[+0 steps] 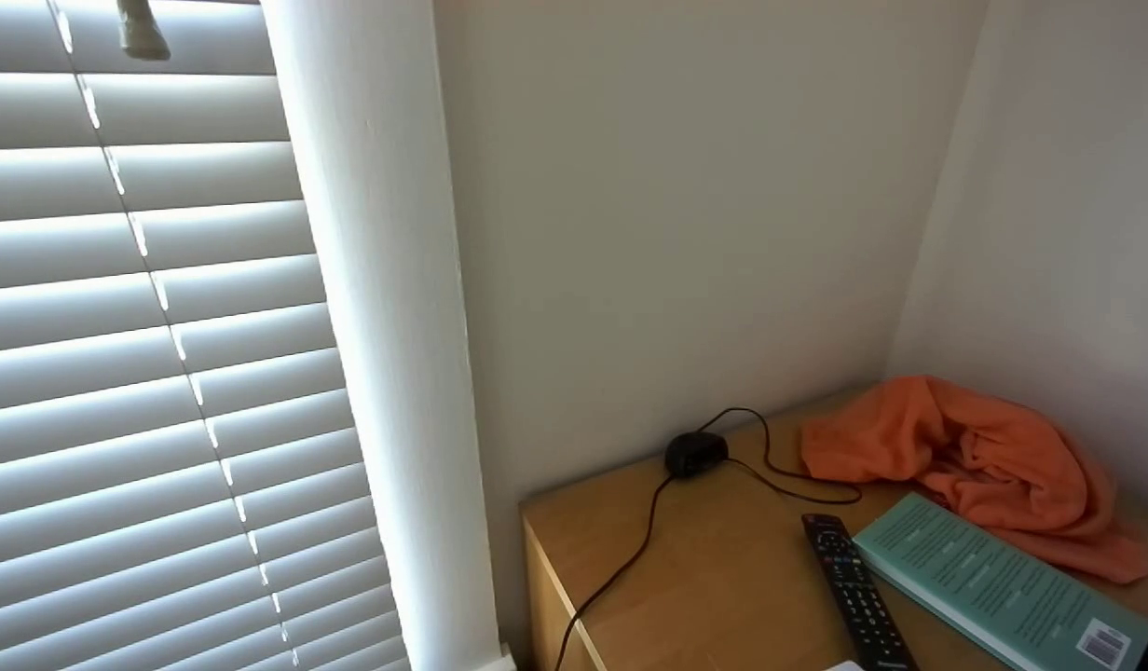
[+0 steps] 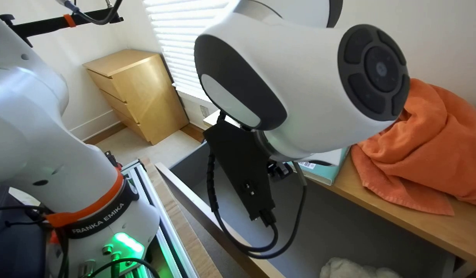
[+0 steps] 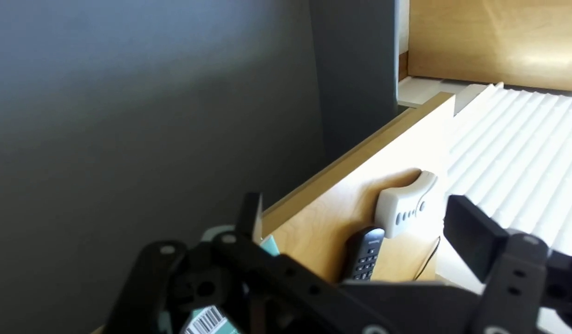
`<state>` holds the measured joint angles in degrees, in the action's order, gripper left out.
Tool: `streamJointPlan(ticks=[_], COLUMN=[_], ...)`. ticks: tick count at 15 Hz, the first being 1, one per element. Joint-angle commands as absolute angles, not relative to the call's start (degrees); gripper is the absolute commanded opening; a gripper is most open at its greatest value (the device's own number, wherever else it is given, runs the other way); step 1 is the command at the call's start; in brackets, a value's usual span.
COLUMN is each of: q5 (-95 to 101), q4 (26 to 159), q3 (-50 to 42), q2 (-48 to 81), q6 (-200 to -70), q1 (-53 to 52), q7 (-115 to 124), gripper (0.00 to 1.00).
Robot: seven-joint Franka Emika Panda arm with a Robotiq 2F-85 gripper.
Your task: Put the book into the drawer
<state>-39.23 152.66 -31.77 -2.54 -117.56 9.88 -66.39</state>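
By the edge of the desk (image 1: 714,559) above the pulled-out drawer (image 2: 338,227), my end effector (image 3: 355,218) hung spread wide, grasping nothing. The book (image 1: 1003,573) lay flat, barcoded end close to that edge; I judged it fairly light, stiff, slick-covered, best pinched there through its thickness. Farther back, an orange cloth (image 1: 984,457) lay bunched near the walled corner.

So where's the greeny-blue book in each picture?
In an exterior view: teal book, bottom right.
In an exterior view: teal book, right of centre, partly behind the arm.
Wrist view: teal book, low, left of centre, mostly behind the hand.
Shared landmark: its white barcode, in the first and last.
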Motion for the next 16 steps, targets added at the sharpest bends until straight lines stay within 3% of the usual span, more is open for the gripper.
streamJointPlan(ticks=[1, 11, 16], q5=[-41.2, -50.9, -58.0], q4=[150.0, 129.8, 123.5], q3=[-28.0, -21.3, -18.0], q2=[2.0, 28.4, 36.0], q6=[-116.9, -97.5, -94.9], q1=[15.0, 28.7, 32.1], q7=[-65.7, -73.4, -73.3], gripper=[1.0, 1.0, 1.0])
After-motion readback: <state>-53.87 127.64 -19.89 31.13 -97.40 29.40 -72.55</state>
